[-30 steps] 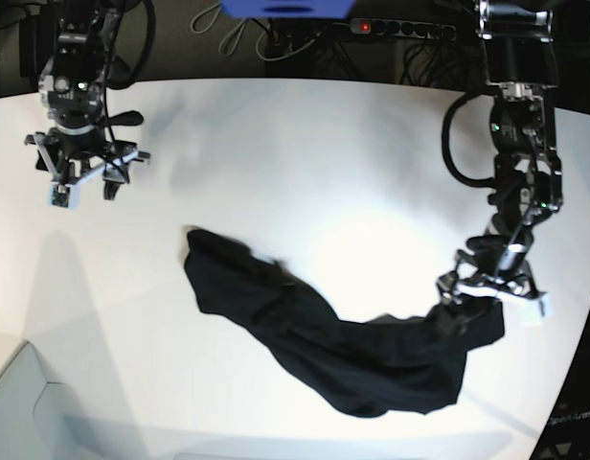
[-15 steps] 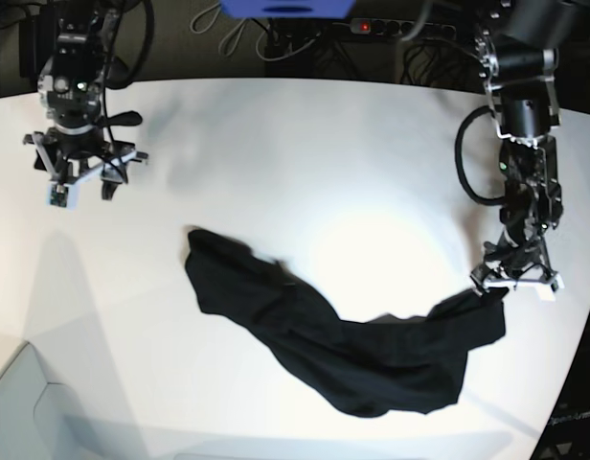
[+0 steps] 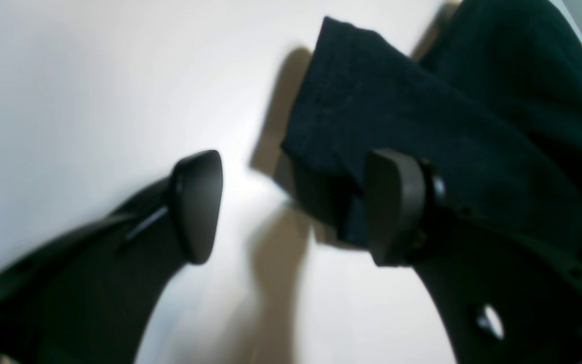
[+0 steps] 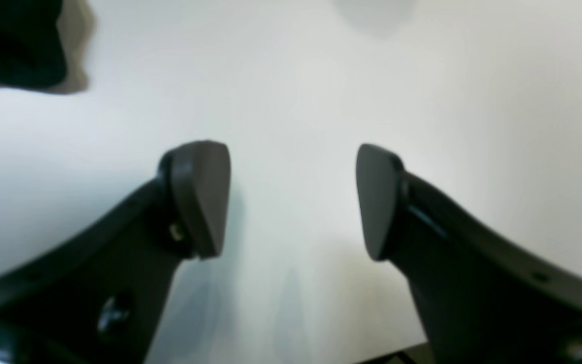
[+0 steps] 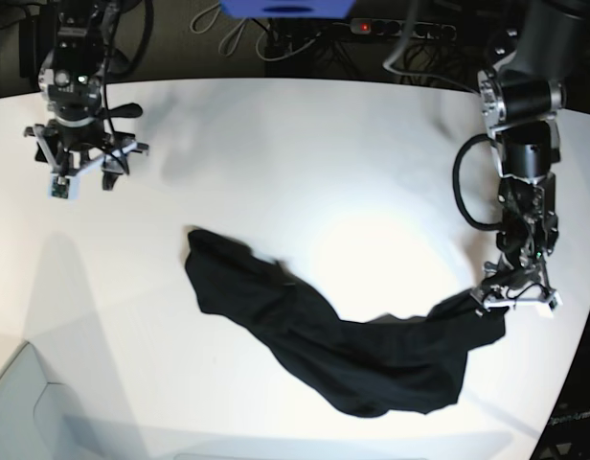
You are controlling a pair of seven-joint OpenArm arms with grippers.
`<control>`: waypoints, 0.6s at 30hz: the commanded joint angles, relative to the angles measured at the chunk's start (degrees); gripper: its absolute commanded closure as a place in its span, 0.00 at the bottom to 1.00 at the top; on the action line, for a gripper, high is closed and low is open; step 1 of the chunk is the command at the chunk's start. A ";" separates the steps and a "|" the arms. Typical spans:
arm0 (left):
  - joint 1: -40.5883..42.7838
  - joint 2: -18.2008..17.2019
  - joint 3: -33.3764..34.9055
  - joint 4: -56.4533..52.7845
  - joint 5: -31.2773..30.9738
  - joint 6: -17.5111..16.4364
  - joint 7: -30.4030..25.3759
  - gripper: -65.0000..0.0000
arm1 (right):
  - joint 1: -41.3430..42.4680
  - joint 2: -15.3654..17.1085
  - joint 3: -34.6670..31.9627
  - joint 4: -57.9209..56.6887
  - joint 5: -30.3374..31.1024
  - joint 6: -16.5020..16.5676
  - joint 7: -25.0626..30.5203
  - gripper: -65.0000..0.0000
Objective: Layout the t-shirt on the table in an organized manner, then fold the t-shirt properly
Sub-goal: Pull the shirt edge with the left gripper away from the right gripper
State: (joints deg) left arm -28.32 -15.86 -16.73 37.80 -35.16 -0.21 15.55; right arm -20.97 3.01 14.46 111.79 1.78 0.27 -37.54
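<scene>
- The t-shirt (image 5: 324, 340) is seen in the base view as a rumpled black band, stretched from the left of centre down to the lower right of the frame, lying on the table (image 5: 276, 153).
- The left gripper (image 5: 513, 299) is placed at the right edge of the base view, just above the shirt's right-hand end.
- In the left wrist view, its jaws are spread apart, with bare white tabletop seen between them; nothing is clamped.
- In that view a folded edge of the cloth (image 3: 422, 131) is seen beside and behind the right-hand finger (image 3: 392, 207); whether it is touched cannot be told.
- The right gripper (image 5: 82, 175) is seen in the upper left of the base view, well apart from the shirt.
- In the right wrist view, the right gripper's jaws are held wide and empty over the table (image 4: 296, 76); a dark corner of the cloth (image 4: 13, 43) is seen at the upper left.
</scene>
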 commanded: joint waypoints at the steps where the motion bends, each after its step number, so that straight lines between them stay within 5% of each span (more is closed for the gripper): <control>1: -2.50 -0.54 -0.02 0.84 -0.23 -0.54 -1.18 0.35 | 0.36 0.38 0.18 0.87 -0.33 0.03 1.45 0.39; 18: -7.95 1.04 0.07 -7.96 -0.14 -0.54 -1.27 0.36 | -0.35 0.64 0.18 0.87 -0.42 0.03 1.45 0.39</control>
State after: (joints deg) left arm -34.30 -14.28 -16.64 28.86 -35.14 -0.21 15.31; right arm -21.58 3.16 14.46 111.79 1.76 0.27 -37.47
